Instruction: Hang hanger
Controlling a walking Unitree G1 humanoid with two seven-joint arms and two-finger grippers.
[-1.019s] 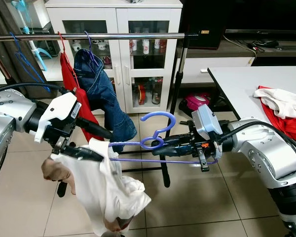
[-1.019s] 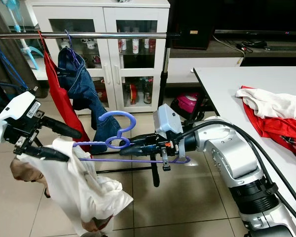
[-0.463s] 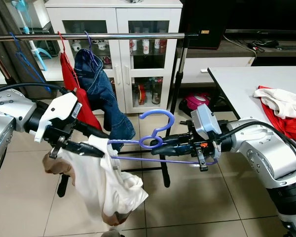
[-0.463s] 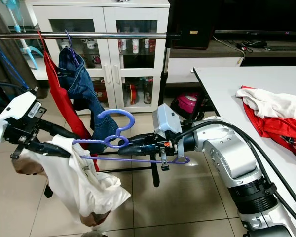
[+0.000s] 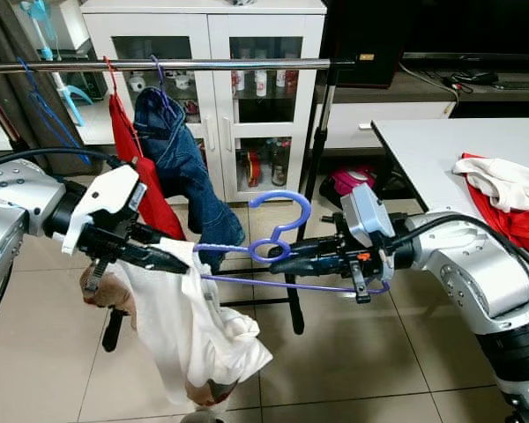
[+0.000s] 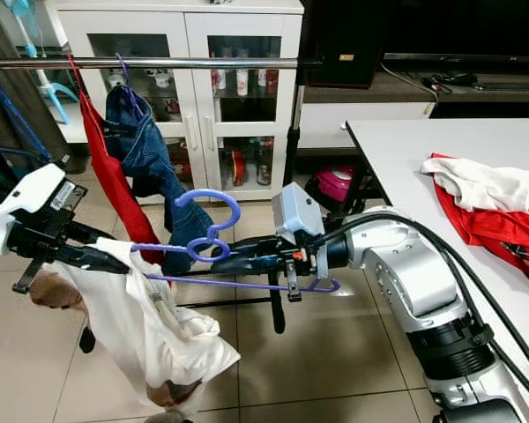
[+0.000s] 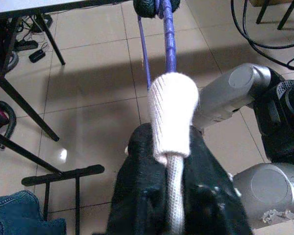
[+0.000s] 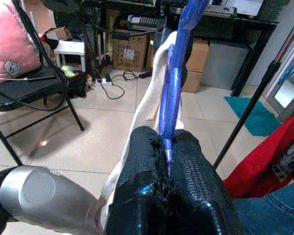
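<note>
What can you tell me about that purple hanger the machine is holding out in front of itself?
The purple plastic hanger is thin, with a curled hook at the top and a long lower bar. It is held upright above the tiled floor. The right gripper is shut on its middle. The left gripper holds the white cotton garment draped over its far end.

One purple hanger [image 5: 273, 238], two tools [image 5: 172, 260] [image 5: 278, 262]
</note>
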